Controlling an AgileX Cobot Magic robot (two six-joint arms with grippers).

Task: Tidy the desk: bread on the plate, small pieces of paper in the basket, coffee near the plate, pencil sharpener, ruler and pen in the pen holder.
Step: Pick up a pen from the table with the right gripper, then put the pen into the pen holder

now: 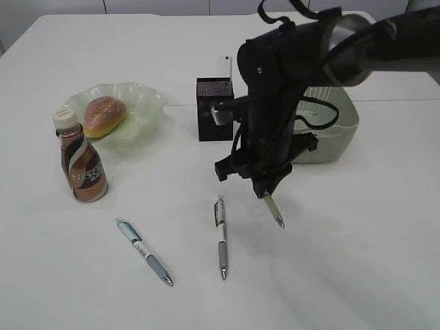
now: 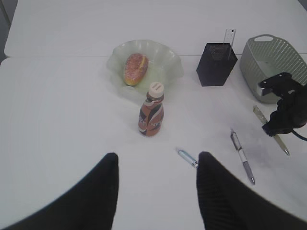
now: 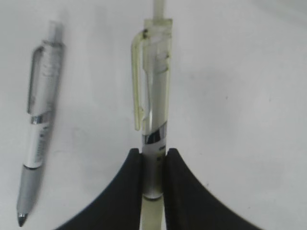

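Observation:
My right gripper [image 1: 268,189] is shut on a pale yellow-green pen [image 3: 154,115]; the pen's tip [image 1: 277,216] hangs just over the table. A grey and white pen [image 1: 221,237] lies left of it, also in the right wrist view [image 3: 41,120]. A light blue pen [image 1: 144,251] lies further left. The bread [image 1: 104,115] sits on the green plate [image 1: 141,103]. The coffee bottle [image 1: 80,158] stands in front of the plate. The black pen holder [image 1: 214,110] holds a ruler [image 1: 225,66]. My left gripper [image 2: 156,165] is open and empty, above the table.
The grey-green basket [image 1: 337,127] stands right of the pen holder, partly behind my right arm. No pencil sharpener or paper pieces show.

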